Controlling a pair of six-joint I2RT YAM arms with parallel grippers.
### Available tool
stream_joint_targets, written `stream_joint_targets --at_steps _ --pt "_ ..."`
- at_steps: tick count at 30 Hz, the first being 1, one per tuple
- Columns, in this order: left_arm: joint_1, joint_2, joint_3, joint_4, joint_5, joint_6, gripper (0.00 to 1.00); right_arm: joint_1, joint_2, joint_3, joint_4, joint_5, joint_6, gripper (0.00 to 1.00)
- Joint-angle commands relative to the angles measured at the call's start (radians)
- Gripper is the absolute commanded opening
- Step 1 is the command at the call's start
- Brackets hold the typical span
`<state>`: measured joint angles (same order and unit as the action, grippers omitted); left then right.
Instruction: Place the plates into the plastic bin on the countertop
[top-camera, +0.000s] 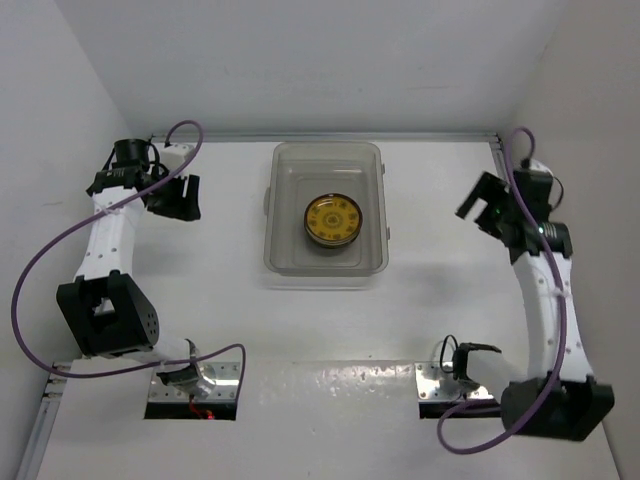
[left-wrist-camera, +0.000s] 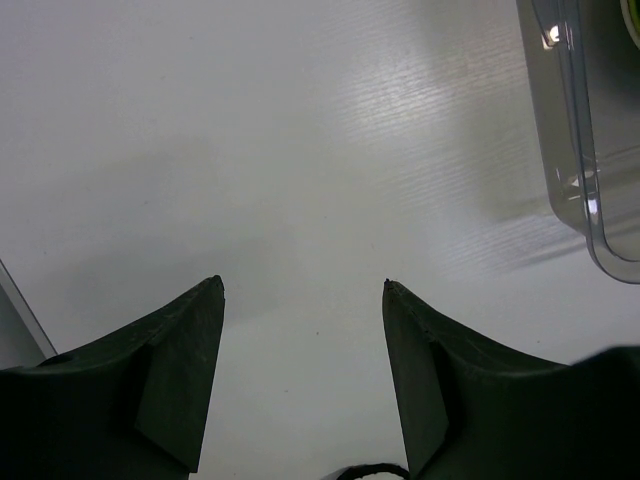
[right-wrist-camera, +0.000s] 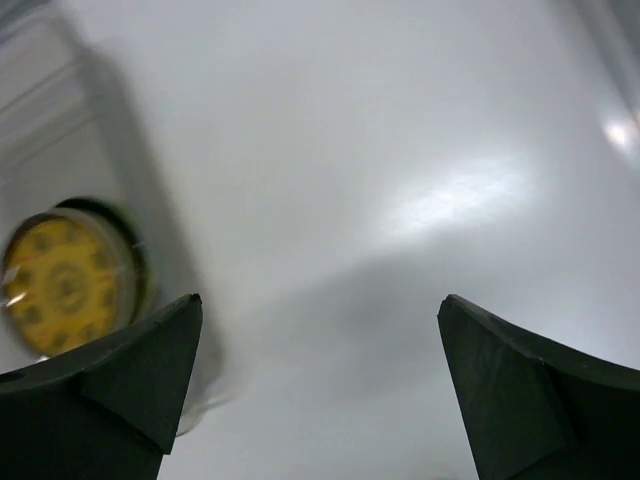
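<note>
- Plates (top-camera: 333, 221) sit in the bin (top-camera: 276, 215), frame centre; none shows outside.
- Your left gripper (left-wrist-camera: 303, 285) gapes partway, right gripper (right-wrist-camera: 320, 300) wide, both empty.
- Judged: placing done; next, park arms.

Plastic, metal, glaze
Clear glossy plastic bin (top-camera: 290, 180); finely ribbed white counter (top-camera: 220, 300); shiny metal brackets (top-camera: 432, 380) at six o'clock; glossy amber plate (top-camera: 334, 221).

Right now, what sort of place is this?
Likely a lab robot cell: flat white countertop boxed in by plain white walls, metal brackets along its near edge, one clear rectangular plastic bin holding an amber-yellow patterned plate.
</note>
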<state>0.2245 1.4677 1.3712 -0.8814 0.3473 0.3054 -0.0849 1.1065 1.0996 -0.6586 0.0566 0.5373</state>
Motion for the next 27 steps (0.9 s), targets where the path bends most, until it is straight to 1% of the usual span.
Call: stream_joint_targets --at_steps 1,2,4,8,10,15,27 --pt "0.013 -0.037 0.012 0.009 0.03 0.001 0.66 -0.11 -0.135 -0.096 -0.147 0.139 -0.036 1.0" --pt "0.003 -0.037 0.012 0.009 0.03 -0.009 0.66 -0.148 -0.184 -0.113 -0.145 0.178 -0.04 1.0" --pt "0.003 -0.037 0.023 0.009 0.041 -0.018 0.66 -0.196 -0.247 -0.15 -0.135 0.192 -0.066 1.0" --pt "-0.007 -0.037 0.023 0.009 0.05 -0.019 0.66 -0.203 -0.341 -0.185 -0.098 0.152 -0.094 1.0" --pt "-0.007 -0.037 0.023 0.009 0.059 -0.028 0.66 -0.205 -0.346 -0.193 -0.095 0.147 -0.094 1.0" --pt "-0.007 -0.037 0.023 0.009 0.059 -0.028 0.66 -0.205 -0.336 -0.185 -0.096 0.192 -0.027 1.0" --pt "-0.007 -0.046 0.014 0.009 0.059 -0.028 0.66 -0.204 -0.347 -0.168 -0.078 0.187 -0.014 1.0"
